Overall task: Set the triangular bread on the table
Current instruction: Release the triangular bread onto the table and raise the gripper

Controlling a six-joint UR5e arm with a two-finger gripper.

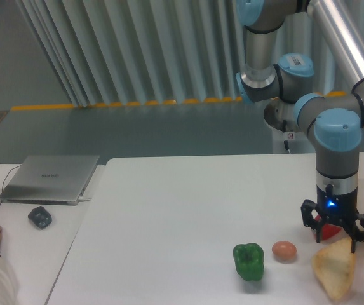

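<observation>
Where claw (337, 230) hangs spread | red pepper (326, 231) mostly hidden | triangular bread (336, 269) below.

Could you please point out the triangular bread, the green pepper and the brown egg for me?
triangular bread (335, 270): fixed camera view, on the middle of its tan flat face.
green pepper (249, 261): fixed camera view, on its front side.
brown egg (284, 250): fixed camera view, on the centre of its shell.
</observation>
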